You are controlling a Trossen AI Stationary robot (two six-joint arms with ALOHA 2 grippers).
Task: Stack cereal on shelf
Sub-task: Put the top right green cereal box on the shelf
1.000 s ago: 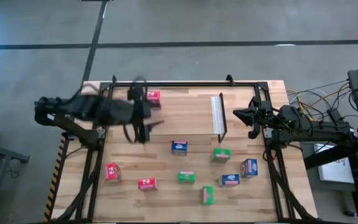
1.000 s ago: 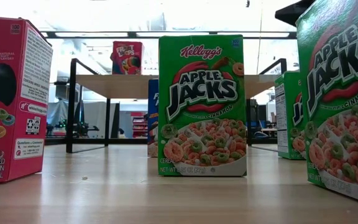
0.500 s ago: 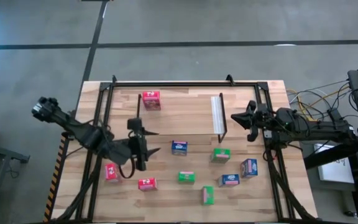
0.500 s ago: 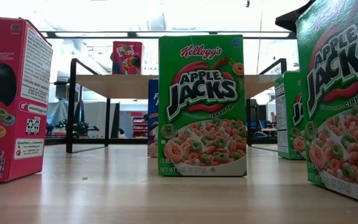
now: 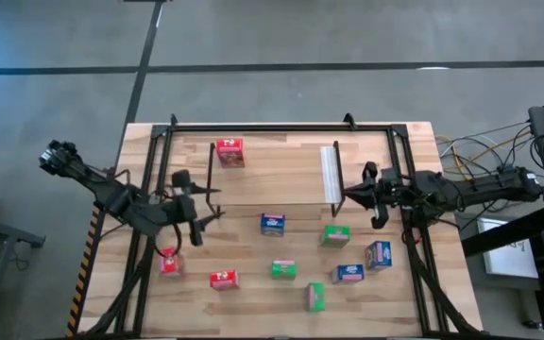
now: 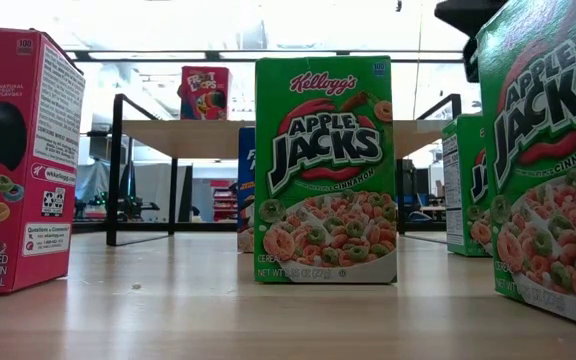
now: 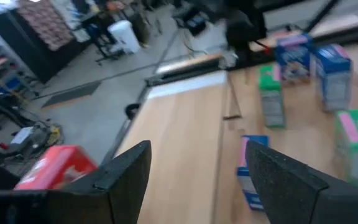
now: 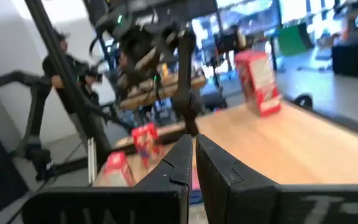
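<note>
The shelf (image 5: 281,175) stands at the table's far middle, with one red cereal box (image 5: 229,151) upright on its far left corner. Several other cereal boxes stand on the table nearer the front: blue (image 5: 272,223), green (image 5: 336,234), red (image 5: 169,263). My left gripper (image 5: 196,206) hangs open and empty by the shelf's left end, above the table; its wrist view shows the open fingers (image 7: 126,177) with bare wood between them. My right gripper (image 5: 349,195) is shut and empty, just off the shelf's right end.
More boxes stand near the front edge: red (image 5: 222,279), green (image 5: 282,269), green (image 5: 315,297), blue (image 5: 348,272), blue (image 5: 378,253). A black frame (image 5: 281,127) rims the table. A white strip (image 5: 330,175) lies along the shelf's right end.
My left gripper has drawn back from over the shelf's left part toward the table's left edge and has sunk lower, staying open. My right gripper has swung a little toward the near edge, still shut. No box has moved.
</note>
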